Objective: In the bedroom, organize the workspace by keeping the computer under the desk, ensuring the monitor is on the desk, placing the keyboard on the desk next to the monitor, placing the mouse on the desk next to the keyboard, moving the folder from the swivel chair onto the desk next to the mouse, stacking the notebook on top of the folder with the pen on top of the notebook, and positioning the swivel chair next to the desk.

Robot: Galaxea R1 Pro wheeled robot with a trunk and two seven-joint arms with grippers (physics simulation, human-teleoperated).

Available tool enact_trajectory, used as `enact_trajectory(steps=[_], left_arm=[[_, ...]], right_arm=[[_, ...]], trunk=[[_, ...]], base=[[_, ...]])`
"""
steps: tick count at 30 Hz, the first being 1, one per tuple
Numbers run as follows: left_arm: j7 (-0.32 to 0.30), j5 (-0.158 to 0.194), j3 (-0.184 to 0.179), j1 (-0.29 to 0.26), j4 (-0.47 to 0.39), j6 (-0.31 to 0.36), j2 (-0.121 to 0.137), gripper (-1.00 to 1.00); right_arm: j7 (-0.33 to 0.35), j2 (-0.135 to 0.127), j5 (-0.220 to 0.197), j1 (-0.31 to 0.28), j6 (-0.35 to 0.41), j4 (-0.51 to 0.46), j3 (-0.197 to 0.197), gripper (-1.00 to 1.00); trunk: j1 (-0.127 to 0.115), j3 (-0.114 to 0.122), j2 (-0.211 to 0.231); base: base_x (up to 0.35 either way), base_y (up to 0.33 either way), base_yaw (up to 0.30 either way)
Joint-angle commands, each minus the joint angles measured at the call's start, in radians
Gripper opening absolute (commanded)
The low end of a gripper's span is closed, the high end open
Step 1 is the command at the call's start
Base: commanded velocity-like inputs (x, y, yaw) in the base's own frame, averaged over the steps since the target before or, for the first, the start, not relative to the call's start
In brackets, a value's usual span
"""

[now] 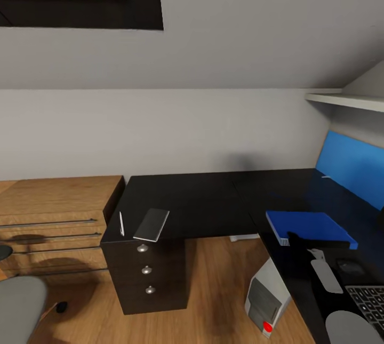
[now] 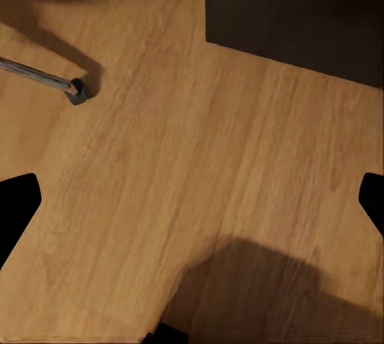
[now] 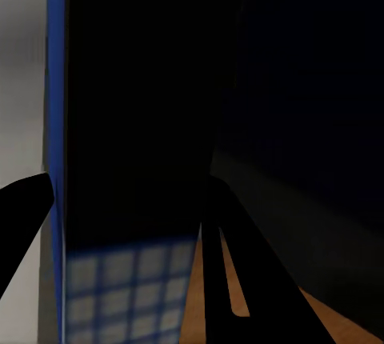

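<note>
folder [image 1: 309,226]: is lying on desk [image 1: 202,200], near mouse [image 1: 350,266].
notebook [image 1: 151,224], pen [image 1: 121,223]: are lying on desk; flat, square pickup advised.
left gripper [image 2: 192,200]: is being held open, empty.
right gripper: state cannot be told.

Folder [image 1: 309,226] lying flat on desk [image 1: 213,200]; notebook [image 1: 151,224], pen [image 1: 121,224] resting side by side at desk's left end — computer [image 1: 266,296] standing underneath.

keyboard [image 1: 369,301] cut off at frame edge, swivel chair [image 1: 18,304] cropped
</note>
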Motion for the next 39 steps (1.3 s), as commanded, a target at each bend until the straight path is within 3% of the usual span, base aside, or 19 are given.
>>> enact_trajectory(steps=[1,4,5,8,9,12,20,25,28,39], left_arm=[[-0.001,0.012,0.002,0.000,-0.030,0.039,-0.001,1.00],[-0.002,0.036,0.006,0.000,-0.265,0.322,-0.003,1.00],[-0.002,0.048,0.007,0.000,-0.306,0.369,-0.003,1.00],[-0.003,0.159,0.006,0.000,-0.507,0.605,-0.003,1.00],[-0.003,0.189,0.006,0.000,-0.552,0.654,-0.004,1.00],[-0.002,0.228,0.005,0.000,-0.604,0.712,-0.003,1.00],[-0.002,0.238,0.004,0.000,-0.525,0.711,0.001,1.00],[-0.005,0.234,-0.004,0.000,-0.496,0.587,0.001,1.00],[-0.005,0.228,-0.011,0.004,-0.492,0.547,0.001,1.00],[-0.004,0.218,-0.032,0.006,-0.441,0.531,0.003,1.00]], right_arm=[[-0.006,0.000,-0.007,-0.001,0.005,-0.002,-0.001,-1.00],[-0.006,0.001,-0.007,-0.001,0.005,-0.003,0.000,-1.00],[-0.006,0.001,-0.007,-0.001,0.005,-0.003,0.000,-1.00],[-0.006,0.001,-0.005,-0.001,0.004,-0.004,0.000,-1.00],[-0.005,0.001,-0.005,-0.001,0.004,-0.004,0.000,-1.00],[-0.005,0.001,-0.004,-0.001,0.002,-0.007,0.000,-1.00],[0.002,0.002,-0.005,-0.001,0.002,-0.010,0.002,-1.00],[0.004,0.002,-0.007,-0.001,0.003,-0.012,0.003,-1.00],[0.004,0.002,-0.007,-0.001,0.003,-0.013,0.002,-1.00],[0.004,-0.003,-0.006,-0.001,0.006,-0.013,0.002,-1.00]], trunk=[[0.004,-0.004,-0.008],[0.015,-0.014,-0.029],[0.019,-0.017,-0.036],[0.031,-0.026,-0.057],[0.035,-0.030,-0.064],[0.046,-0.039,-0.085],[0.077,-0.064,-0.141],[0.096,-0.080,-0.176],[0.096,-0.080,-0.176],[0.096,-0.080,-0.176]], base=[[0.000,0.000,0.000],[0.000,0.000,0.000],[0.000,0.000,0.000],[0.000,0.000,0.000],[0.000,0.000,0.000],[0.000,0.000,0.000],[0.000,0.000,0.000],[0.000,0.000,0.000],[0.000,0.000,0.000],[0.000,0.000,0.000]])
